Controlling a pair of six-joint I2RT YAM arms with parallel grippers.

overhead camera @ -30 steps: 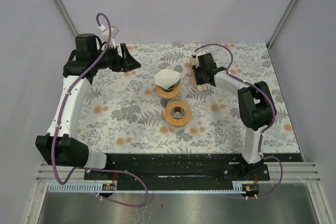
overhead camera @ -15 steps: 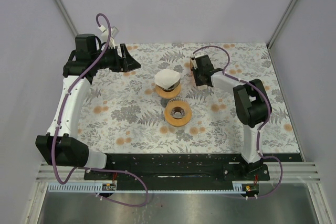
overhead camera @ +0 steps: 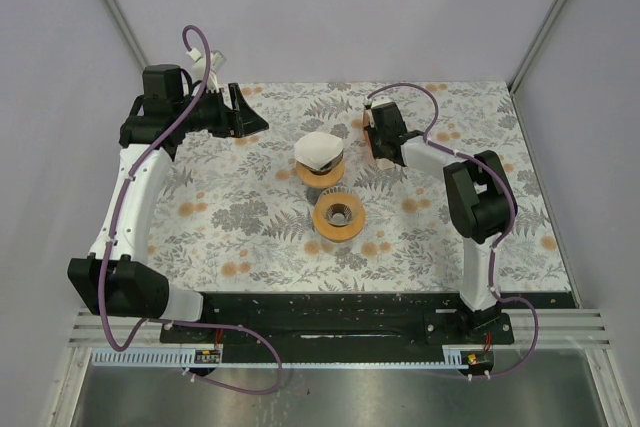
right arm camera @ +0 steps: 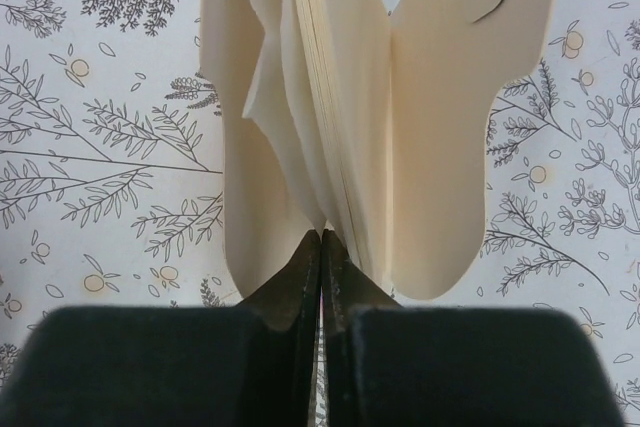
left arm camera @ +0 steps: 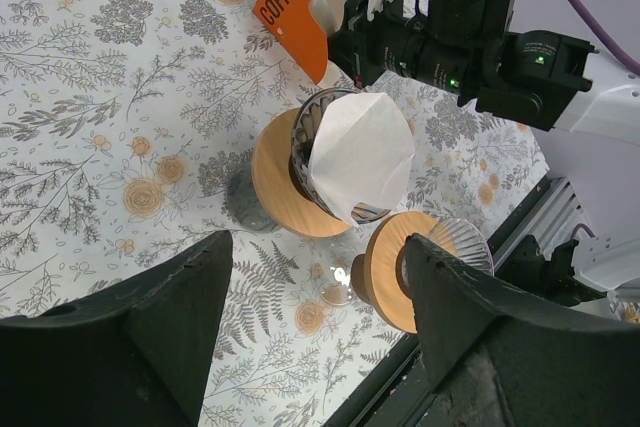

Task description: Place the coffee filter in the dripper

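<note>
Right gripper [right arm camera: 320, 247] pinched shut, tips against lower edge of filter stack [right arm camera: 350, 97] at 12 o'clock. Left gripper [left arm camera: 318, 247] wide, dripper [left arm camera: 275, 172] with filter [left arm camera: 360, 152] at 12 o'clock.

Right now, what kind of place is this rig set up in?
Probably a lab test cell staged as a coffee corner: bare grey walls with metal frame posts, a floral table cover, a lined dripper, a bare dripper, and an orange COFFEE box holding paper filters.

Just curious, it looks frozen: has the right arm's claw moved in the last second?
Yes. The right gripper shifted slightly left, toward the dripper holding a filter, jaws now pinching the stacked filters.
</note>
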